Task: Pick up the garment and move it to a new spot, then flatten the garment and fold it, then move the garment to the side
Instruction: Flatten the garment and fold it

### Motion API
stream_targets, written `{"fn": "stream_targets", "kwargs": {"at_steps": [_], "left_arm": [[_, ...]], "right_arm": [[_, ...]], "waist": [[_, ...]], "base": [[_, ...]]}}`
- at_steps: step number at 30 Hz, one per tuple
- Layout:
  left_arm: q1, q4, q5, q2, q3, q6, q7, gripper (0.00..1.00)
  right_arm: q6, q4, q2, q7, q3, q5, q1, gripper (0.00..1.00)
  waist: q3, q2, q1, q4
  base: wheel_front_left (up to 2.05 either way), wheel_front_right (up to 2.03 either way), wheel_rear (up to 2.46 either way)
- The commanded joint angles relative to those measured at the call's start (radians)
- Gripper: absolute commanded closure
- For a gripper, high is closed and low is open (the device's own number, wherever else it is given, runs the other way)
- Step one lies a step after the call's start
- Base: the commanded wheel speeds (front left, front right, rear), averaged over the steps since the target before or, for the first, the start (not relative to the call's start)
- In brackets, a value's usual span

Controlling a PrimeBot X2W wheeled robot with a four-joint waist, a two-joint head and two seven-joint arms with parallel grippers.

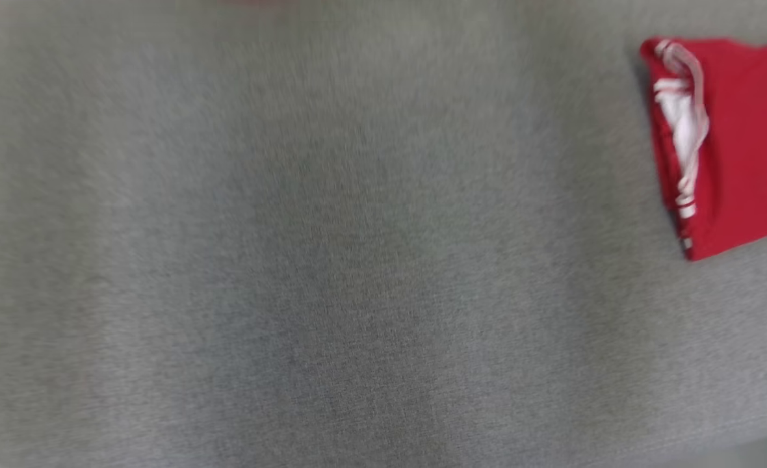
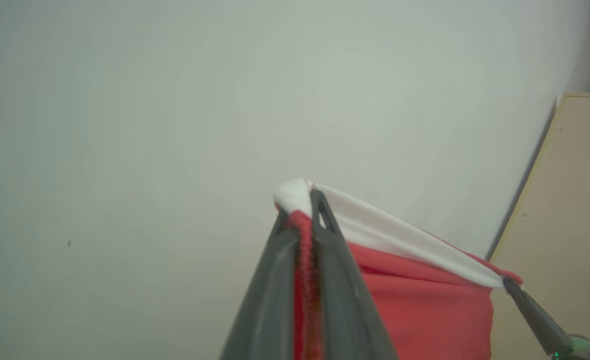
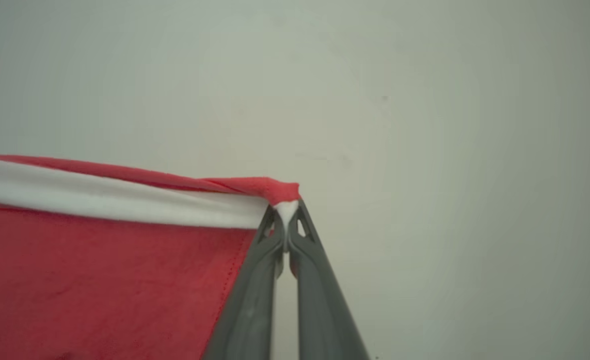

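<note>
Garment (image 3: 100,280), red and white, stretches between left end effector (image 2: 302,210) and right end effector (image 3: 286,210), each clamped on one end of its top edge.

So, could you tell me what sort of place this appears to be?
Probably an indoor garment-folding workstation in a plain room: a grey cloth-covered work surface, a red garment held up before a bare pale wall, and a beige panel.

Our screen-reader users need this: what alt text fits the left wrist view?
The left gripper pinches a corner of a red garment edged in white. That edge runs taut to the right gripper at the lower right, against a pale wall.
</note>
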Motion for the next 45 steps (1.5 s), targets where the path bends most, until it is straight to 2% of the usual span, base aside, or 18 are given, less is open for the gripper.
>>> {"fn": "stream_targets", "kwargs": {"at_steps": [1,4,7,12,18,22,26,30,33,34,38,42,45], "left_arm": [[-0.052,0.031,0.025,0.017,0.025,0.007,-0.044,1.0],[-0.11,0.053,0.04,0.004,0.021,-0.003,-0.075,1.0],[-0.163,0.085,0.055,-0.012,0.013,-0.038,-0.109,1.0],[-0.165,0.115,0.041,-0.044,0.008,-0.088,-0.146,1.0],[-0.046,0.095,0.007,-0.052,-0.017,-0.121,-0.165,1.0],[0.083,0.029,-0.041,-0.039,-0.045,-0.124,-0.17,1.0],[0.24,-0.057,-0.092,-0.008,-0.072,-0.123,-0.171,1.0],[0.405,-0.102,-0.129,0.013,-0.092,-0.123,-0.173,1.0],[0.525,-0.113,-0.157,0.02,-0.091,-0.122,-0.176,1.0],[0.598,-0.114,-0.174,0.015,-0.077,-0.122,-0.177,1.0],[0.728,-0.108,-0.188,0.002,-0.06,-0.121,-0.181,1.0],[0.844,-0.095,-0.182,-0.029,-0.041,-0.12,-0.184,1.0],[0.893,-0.091,-0.165,-0.049,-0.021,-0.12,-0.185,1.0]], "right_arm": [[-0.014,0.025,-0.002,-0.05,-0.069,-0.047,-0.044,1.0],[-0.014,0.039,0.03,-0.107,-0.116,-0.105,-0.094,1.0],[-0.014,0.049,0.077,-0.178,-0.148,-0.165,-0.134,1.0],[-0.01,0.066,0.102,-0.224,-0.122,-0.193,-0.132,1.0],[-0.009,0.006,0.037,-0.248,0.023,-0.137,-0.005,1.0],[-0.009,-0.117,-0.03,-0.223,0.076,-0.066,0.159,1.0],[-0.009,-0.271,-0.09,-0.144,0.08,0.001,0.346,1.0],[-0.009,-0.402,-0.102,-0.029,0.035,0.023,0.562,1.0],[-0.01,-0.49,-0.069,0.074,-0.022,0.038,0.728,1.0],[-0.01,-0.546,-0.046,0.144,-0.059,0.041,0.829,1.0],[-0.012,-0.648,0.001,0.276,-0.127,0.019,1.008,1.0],[-0.015,-0.73,0.051,0.377,-0.196,-0.02,1.148,1.0],[-0.016,-0.754,0.059,0.428,-0.208,-0.036,1.209,1.0]], "waist": [[0.254,-0.0002,-0.0003,-0.021],[0.3,-0.0002,-0.0003,-0.019],[0.346,-0.0002,-0.0003,-0.014],[0.397,-0.0002,-0.0003,0.007],[0.355,-0.0002,-0.0003,0.042],[0.285,-0.0002,-0.0003,0.063],[0.198,-0.0002,-0.0003,0.079],[0.095,-0.0002,-0.0003,0.08],[0.022,-0.0002,-0.0003,0.077],[-0.021,-0.0002,-0.0003,0.072],[-0.094,-0.0002,-0.0003,0.067],[-0.151,-0.0002,-0.0003,0.068],[-0.176,-0.0002,-0.0003,0.07]], "base": [[0.0,0.0,0.0],[0.0,0.0,0.0],[0.0,0.0,0.0],[0.0,0.0,0.0],[0.0,0.0,0.0],[0.0,0.0,0.0],[0.0,0.0,0.0],[0.0,0.0,0.0],[0.0,0.0,0.0],[0.0,0.0,0.0],[0.0,0.0,0.0],[0.0,0.0,0.0],[0.0,0.0,0.0]]}}
